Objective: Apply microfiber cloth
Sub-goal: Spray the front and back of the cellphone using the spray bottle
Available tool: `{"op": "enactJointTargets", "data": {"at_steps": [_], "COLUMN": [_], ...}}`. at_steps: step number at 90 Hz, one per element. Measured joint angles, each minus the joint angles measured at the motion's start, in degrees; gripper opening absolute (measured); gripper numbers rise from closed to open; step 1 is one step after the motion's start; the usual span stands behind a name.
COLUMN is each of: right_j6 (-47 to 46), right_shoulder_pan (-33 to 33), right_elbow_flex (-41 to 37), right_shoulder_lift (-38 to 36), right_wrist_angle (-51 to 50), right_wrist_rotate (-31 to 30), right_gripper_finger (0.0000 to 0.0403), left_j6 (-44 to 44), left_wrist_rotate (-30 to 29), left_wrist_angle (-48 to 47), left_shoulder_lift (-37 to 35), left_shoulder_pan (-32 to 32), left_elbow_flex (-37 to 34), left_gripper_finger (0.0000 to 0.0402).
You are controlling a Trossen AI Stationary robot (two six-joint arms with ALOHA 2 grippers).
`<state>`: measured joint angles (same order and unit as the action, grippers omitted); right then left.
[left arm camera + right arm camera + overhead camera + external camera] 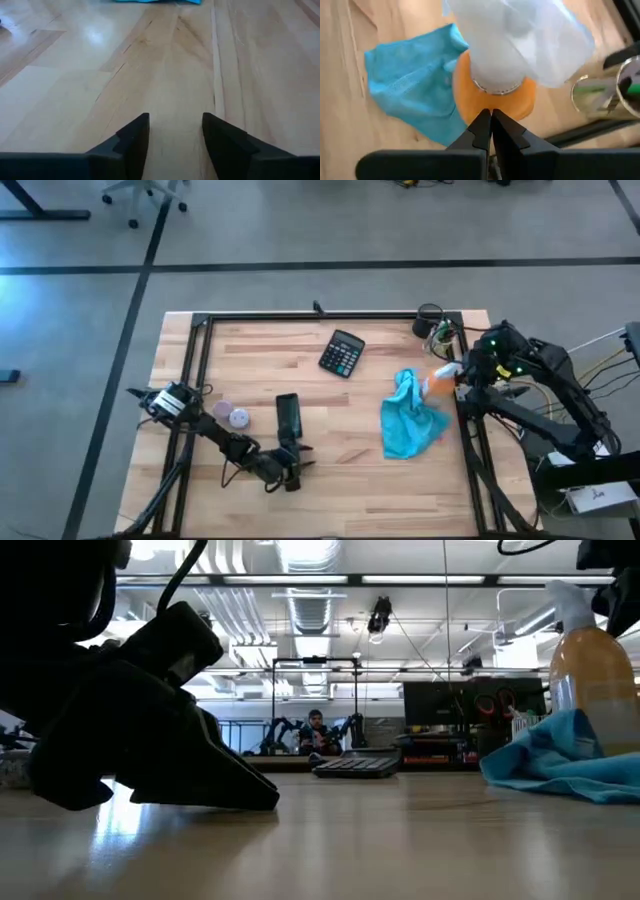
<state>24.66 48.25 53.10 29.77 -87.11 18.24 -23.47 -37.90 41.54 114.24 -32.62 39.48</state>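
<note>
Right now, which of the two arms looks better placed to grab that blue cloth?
The right gripper, probably: it hangs beside the microfiber cloth, though shut. The left gripper is open but rests across the table.

Only a thin strip of the crumpled turquoise microfiber cloth [150,1] peeks in at the left wrist view's edge. In the low view, the orange spray bottle [592,670] is cut off by the frame's right side, its base hidden behind cloth.

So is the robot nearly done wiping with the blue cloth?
Not yet. The microfiber cloth lies crumpled on the table beside the orange spray bottle. The right gripper is shut above that bottle, holding nothing. The left gripper rests open on bare wood. Picking up and wiping are left.
</note>
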Motion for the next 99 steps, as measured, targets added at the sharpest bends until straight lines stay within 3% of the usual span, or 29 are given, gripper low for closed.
{"op": "enactJointTargets", "data": {"at_steps": [21, 32, 46, 70, 83, 99], "right_j6": [-1.7, 0.4, 2.2, 3.3, 3.0, 3.2], "right_shoulder_pan": [0.0, 0.0, 0.0, 0.0, 0.0, 0.0], "right_elbow_flex": [6.1, 11.1, 15.9, 16.1, 16.1, 14.4], "right_shoulder_lift": [2.7, 3.8, 4.7, 5.7, 6.1, 6.4], "right_wrist_angle": [-3.1, -2.8, -2.7, -0.9, 0.2, 0.8], "right_wrist_rotate": [-6.1, -6.4, -6.5, -6.3, -6.3, -4.2], "right_gripper_finger": [0.0, 0.001, 0.0072, 0.0196, 0.0229, 0.0242], "left_j6": [0.0, 0.0, -0.1, -0.5, -0.6, -0.6], "left_wrist_rotate": [-0.1, -0.1, 0.0, 0.0, 0.0, 0.0], "left_wrist_angle": [0.0, -0.1, -0.1, -0.1, -0.1, -0.1], "left_shoulder_lift": [0.0, 0.0, 0.0, 0.0, 0.0, 0.0], "left_shoulder_pan": [0.0, 0.0, 0.0, 0.0, 0.0, 0.0], "left_elbow_flex": [0.0, 0.1, 0.2, 0.2, 0.2, 0.2], "left_gripper_finger": [0.0182, 0.0182, 0.0176, 0.0167, 0.017, 0.0179]}}
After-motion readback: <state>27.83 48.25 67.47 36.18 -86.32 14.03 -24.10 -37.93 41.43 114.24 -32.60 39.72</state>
